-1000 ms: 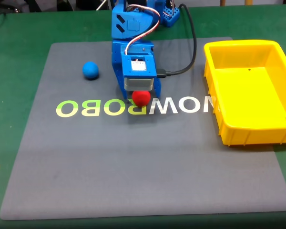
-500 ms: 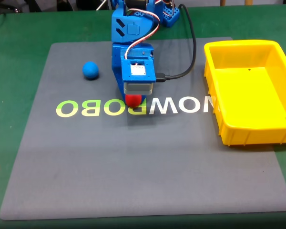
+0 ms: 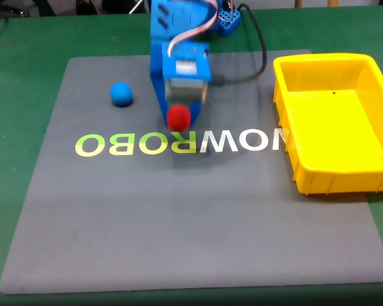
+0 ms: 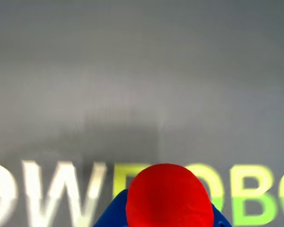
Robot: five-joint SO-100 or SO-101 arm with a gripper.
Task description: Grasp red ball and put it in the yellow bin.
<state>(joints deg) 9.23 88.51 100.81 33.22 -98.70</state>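
The red ball (image 3: 178, 118) is held in my blue gripper (image 3: 179, 119) above the grey mat, just behind the "ROBOWOW" lettering in the fixed view. The wrist view shows the red ball (image 4: 169, 196) at the bottom edge, clamped between blue jaw parts, with the mat's letters below it. My gripper (image 4: 169, 208) is shut on the ball and lifted off the mat. The yellow bin (image 3: 287, 116) stands on the right side of the mat, well right of my gripper, with nothing visible inside it.
A blue ball (image 3: 121, 94) lies on the grey mat (image 3: 179, 223) to the left of my arm. A black cable (image 3: 258, 44) loops along the right side of the arm. Green table surface surrounds the mat.
My gripper closed around the red ball on the mat and has since risen with it, away from the lettering. The arm looks motion-blurred now. The blue ball and bin stayed put.
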